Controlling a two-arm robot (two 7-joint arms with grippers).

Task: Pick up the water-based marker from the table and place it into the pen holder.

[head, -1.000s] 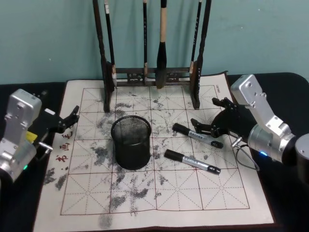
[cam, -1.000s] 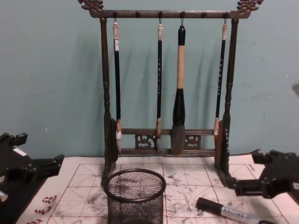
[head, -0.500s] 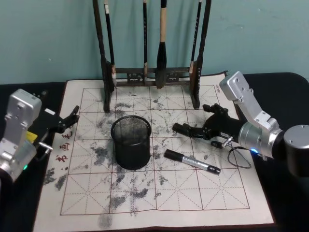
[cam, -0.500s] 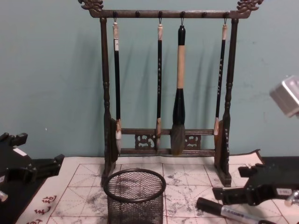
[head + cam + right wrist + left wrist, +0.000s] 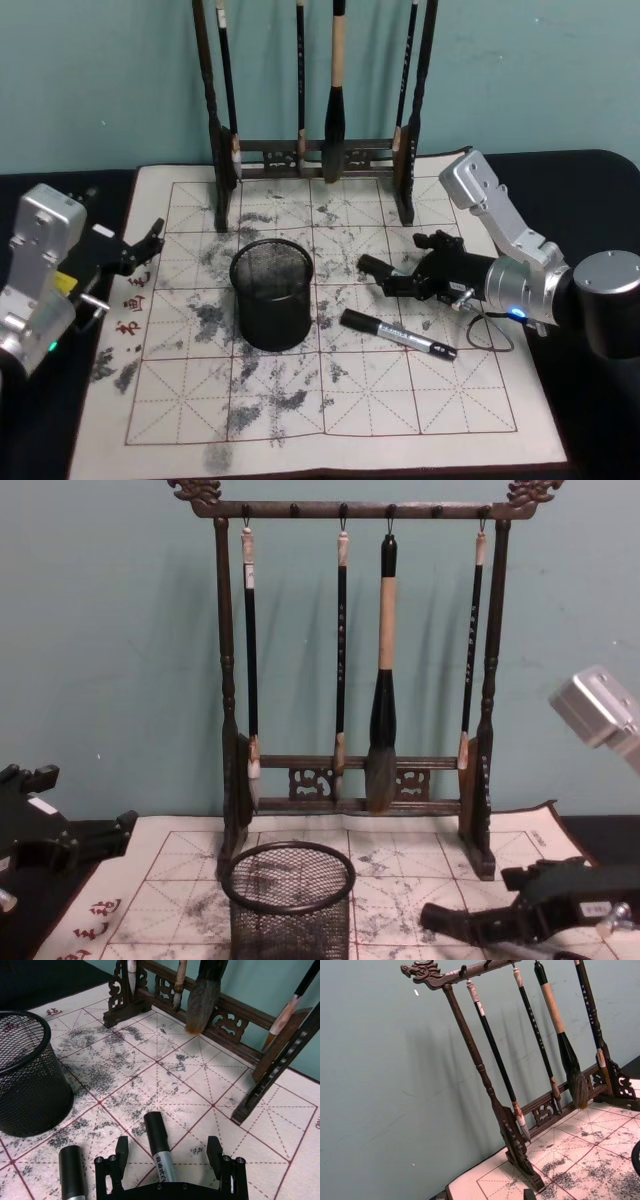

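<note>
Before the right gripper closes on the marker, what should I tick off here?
1. Right gripper open: ok, straddling the barrel.
2. Water-based marker centred between the fingers: ok.
3. Second marker apart from the fingers: ok.
4. Fingers low enough to grip: cannot tell.
5. Pen holder upright: ok.
6. Left gripper out of the way, at the table's left side: ok.
</note>
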